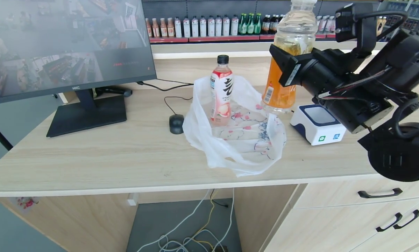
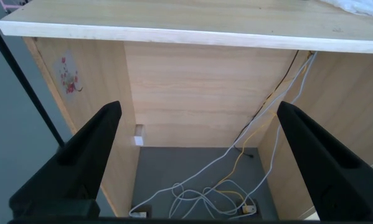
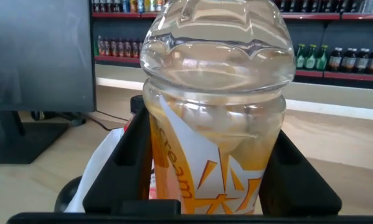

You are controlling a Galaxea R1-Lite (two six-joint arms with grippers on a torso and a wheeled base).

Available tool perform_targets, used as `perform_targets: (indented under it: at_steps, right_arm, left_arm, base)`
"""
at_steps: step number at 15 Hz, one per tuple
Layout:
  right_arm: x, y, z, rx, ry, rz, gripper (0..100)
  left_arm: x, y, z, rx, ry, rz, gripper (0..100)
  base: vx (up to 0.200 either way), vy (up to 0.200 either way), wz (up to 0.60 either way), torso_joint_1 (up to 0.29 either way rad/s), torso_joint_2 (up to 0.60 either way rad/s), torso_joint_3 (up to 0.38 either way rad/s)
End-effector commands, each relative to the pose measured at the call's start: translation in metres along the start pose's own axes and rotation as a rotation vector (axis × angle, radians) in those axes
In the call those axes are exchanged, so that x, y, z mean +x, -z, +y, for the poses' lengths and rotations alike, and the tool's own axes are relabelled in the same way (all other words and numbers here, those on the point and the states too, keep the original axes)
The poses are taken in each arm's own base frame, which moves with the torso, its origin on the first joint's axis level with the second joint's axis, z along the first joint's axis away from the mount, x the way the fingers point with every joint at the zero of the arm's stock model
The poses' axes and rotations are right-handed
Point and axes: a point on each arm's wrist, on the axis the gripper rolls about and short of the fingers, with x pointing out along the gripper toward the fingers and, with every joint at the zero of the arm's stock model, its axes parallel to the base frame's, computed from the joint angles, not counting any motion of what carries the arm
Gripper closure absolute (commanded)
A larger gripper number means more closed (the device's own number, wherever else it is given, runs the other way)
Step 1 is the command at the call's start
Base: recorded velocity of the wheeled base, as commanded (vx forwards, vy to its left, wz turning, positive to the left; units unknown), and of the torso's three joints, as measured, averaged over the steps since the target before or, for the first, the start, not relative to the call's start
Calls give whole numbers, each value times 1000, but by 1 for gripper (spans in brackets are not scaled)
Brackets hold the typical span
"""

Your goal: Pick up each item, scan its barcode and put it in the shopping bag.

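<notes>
Right pincer (image 3: 214, 186) up close: it's clamped around the orange drink bottle (image 3: 217, 93), held upright between the shopping bag (image 1: 244, 147) and the scanner (image 1: 318, 126) (can't tell if its base touches the tabletop (image 1: 125, 154)). Pink bottle (image 1: 221, 94) stands inside the bag. Left pincer (image 2: 195, 162) hangs wide open, holding nothing, below the tabletop's front edge.

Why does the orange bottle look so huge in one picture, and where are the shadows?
Right wrist view: the orange bottle sits close to the lens, so it looms, its clear top warping the shelves behind. Head view: even light, faint shadows under the shopping bag and mouse.
</notes>
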Motion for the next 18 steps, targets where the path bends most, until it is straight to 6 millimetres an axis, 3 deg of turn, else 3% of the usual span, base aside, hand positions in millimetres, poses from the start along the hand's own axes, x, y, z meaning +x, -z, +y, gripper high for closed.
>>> perform_targets:
  at_steps: [1, 3, 9, 14, 18]
  right_arm:
    - [14, -10, 2, -5, -7, -9, 100]
    - [23, -5, 2, -6, -6, 5, 100]
    - [54, 36, 12, -6, -7, 31, 100]
    - [58, 64, 11, -13, 5, 45, 100]
    - [49, 93, 8, -18, 14, 60, 100]
  left_arm:
    - [0, 0, 0, 0, -1, -1, 0]
    - [0, 0, 0, 0, -1, -1, 0]
    - [0, 0, 0, 0, -1, -1, 0]
    - [0, 0, 0, 0, -1, -2, 0]
    - [0, 0, 0, 0, -2, -2, 0]
  base:
    - [0, 0, 0, 0, 0, 0]
    - [0, 0, 0, 0, 0, 0]
    - [0, 0, 0, 0, 0, 0]
    - [0, 0, 0, 0, 0, 0]
    - [0, 0, 0, 0, 0, 0]
